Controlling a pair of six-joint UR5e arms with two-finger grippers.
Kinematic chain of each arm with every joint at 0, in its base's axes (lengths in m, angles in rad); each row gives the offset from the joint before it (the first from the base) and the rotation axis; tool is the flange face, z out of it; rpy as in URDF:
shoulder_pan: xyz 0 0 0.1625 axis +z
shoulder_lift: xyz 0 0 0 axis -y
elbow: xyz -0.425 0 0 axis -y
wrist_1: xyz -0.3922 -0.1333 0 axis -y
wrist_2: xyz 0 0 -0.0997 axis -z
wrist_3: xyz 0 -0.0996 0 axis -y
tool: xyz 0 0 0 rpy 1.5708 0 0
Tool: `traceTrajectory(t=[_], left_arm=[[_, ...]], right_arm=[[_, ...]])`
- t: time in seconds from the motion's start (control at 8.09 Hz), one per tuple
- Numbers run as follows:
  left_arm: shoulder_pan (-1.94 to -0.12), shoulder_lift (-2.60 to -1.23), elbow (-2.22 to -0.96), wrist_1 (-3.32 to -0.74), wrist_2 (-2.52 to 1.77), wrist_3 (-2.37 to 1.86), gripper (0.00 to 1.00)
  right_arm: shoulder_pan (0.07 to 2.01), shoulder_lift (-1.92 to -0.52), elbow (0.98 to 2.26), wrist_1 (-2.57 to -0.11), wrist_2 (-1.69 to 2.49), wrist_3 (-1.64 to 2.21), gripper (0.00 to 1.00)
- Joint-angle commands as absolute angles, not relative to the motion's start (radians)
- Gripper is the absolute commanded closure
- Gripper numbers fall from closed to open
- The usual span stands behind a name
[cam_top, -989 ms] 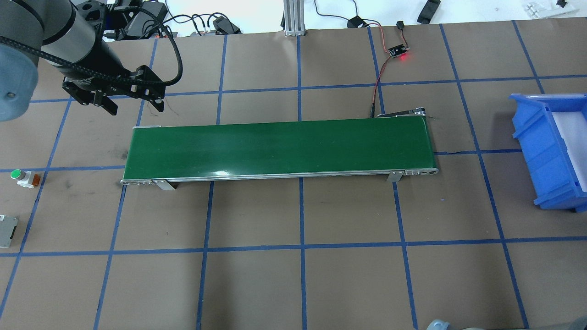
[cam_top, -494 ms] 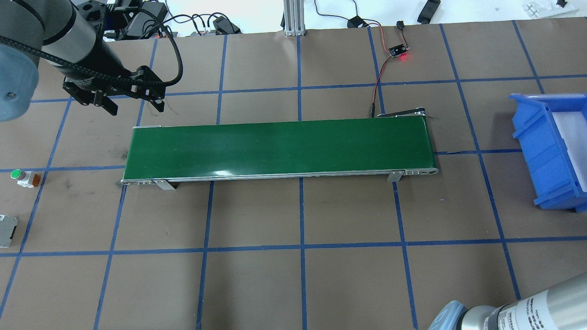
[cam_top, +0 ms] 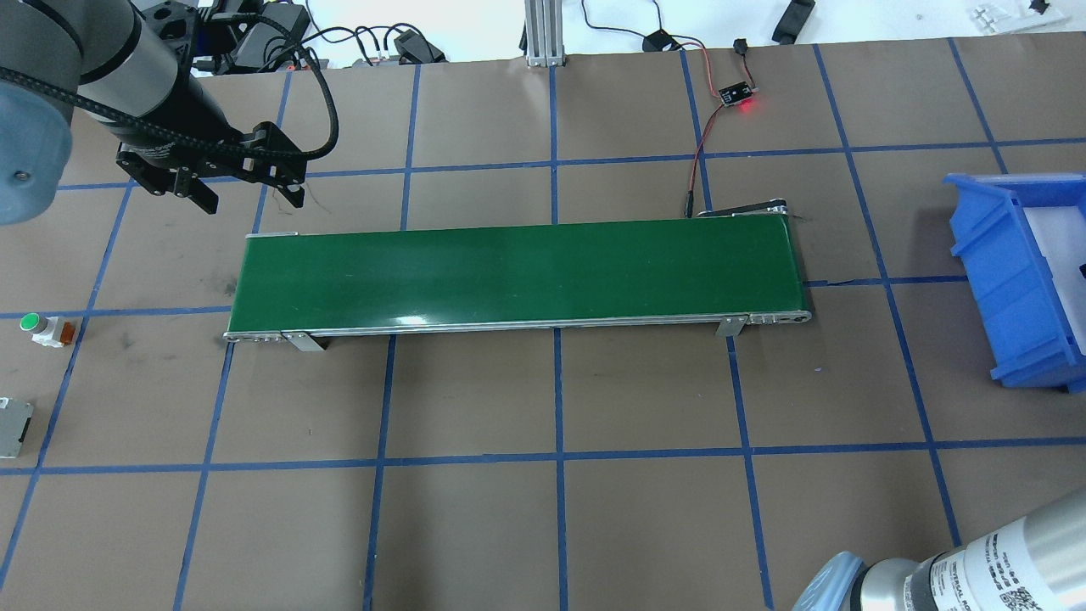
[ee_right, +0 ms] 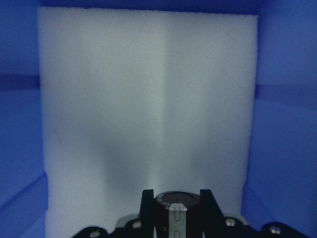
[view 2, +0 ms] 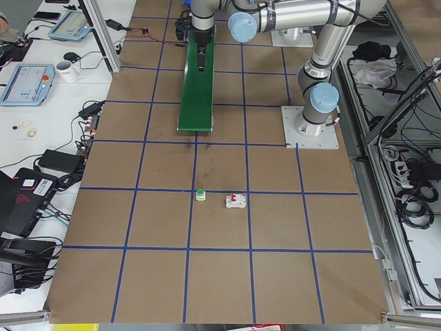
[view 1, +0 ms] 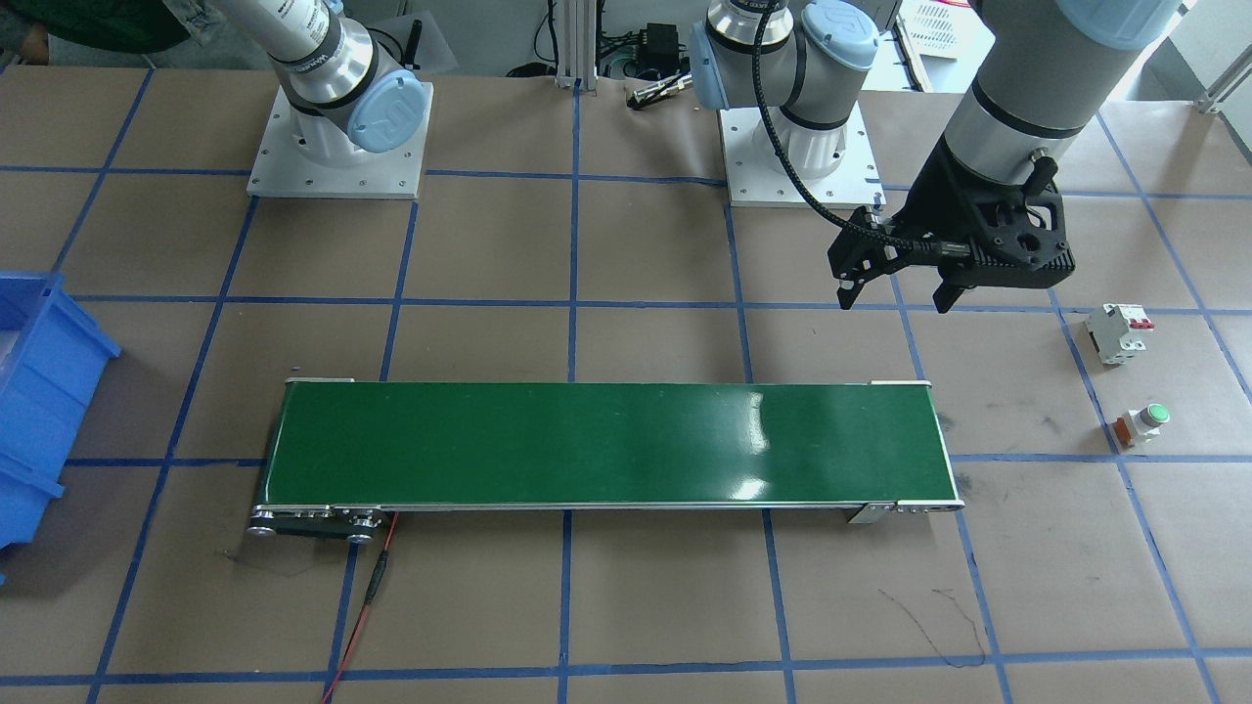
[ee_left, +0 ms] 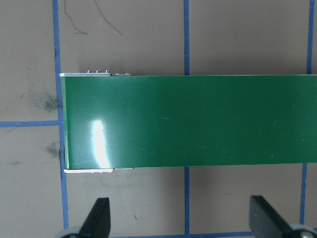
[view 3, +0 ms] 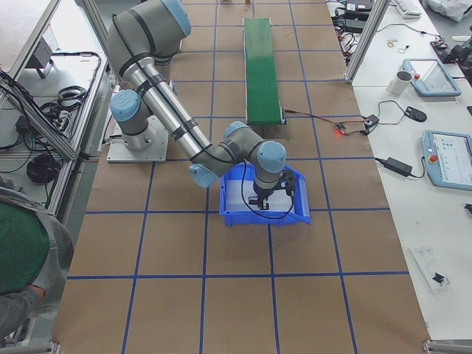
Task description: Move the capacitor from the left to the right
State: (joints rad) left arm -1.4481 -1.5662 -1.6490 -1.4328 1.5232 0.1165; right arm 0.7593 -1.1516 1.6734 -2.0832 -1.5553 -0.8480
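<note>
The capacitor point(ee_right: 177, 212), a dark cylinder with a pale stripe, is clamped upright between the fingers of my right gripper point(ee_right: 177, 197). That gripper point(view 3: 273, 198) hangs inside the blue bin point(view 3: 265, 218) at the table's right end, just above its white foam liner point(ee_right: 148, 99). My left gripper point(cam_top: 242, 195) is open and empty. It hovers above the table just beyond the left end of the green conveyor belt point(cam_top: 517, 271), and its fingertips point(ee_left: 99, 213) show in the left wrist view.
A green-topped push button point(view 1: 1142, 422) and a white breaker with a red switch point(view 1: 1118, 332) lie on the table's left end. A small sensor board with a red light point(cam_top: 736, 95) and its wires lie behind the belt's right end.
My right arm has come into the overhead view at the bottom right corner and moved further in. The left arm and gripper have not moved.
</note>
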Motion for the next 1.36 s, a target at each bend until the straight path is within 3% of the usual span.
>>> traceTrajectory(t=[0.0,0.12,0.37,0.49,0.87,1.24], left_arm=[[-1.448,-1.566,-1.649,-1.434,1.523,0.117,0.00],[-1.450,-1.566,-1.649,-1.433,1.523,0.117,0.00],[-1.451,-1.565,-1.649,-1.434,1.522,0.117,0.00],[-1.454,-1.568,-1.652,-1.433,1.517,0.112,0.00],[-1.454,-1.565,-1.648,-1.433,1.520,0.114,0.00],[-1.454,-1.565,-1.647,-1.433,1.522,0.117,0.00]], right_arm=[[0.762,-1.157,1.686,-2.133,-1.417,-0.856,0.70],[0.765,-1.166,1.686,-2.135,-1.395,-0.856,0.41],[0.781,-1.173,1.686,-2.135,-1.391,-0.853,0.07],[0.784,-1.184,1.686,-2.132,-1.393,-0.850,0.00],[0.805,-1.351,1.666,-2.051,-1.399,-0.838,0.00],[0.929,-1.515,1.579,-1.746,-1.443,-0.674,0.00]])
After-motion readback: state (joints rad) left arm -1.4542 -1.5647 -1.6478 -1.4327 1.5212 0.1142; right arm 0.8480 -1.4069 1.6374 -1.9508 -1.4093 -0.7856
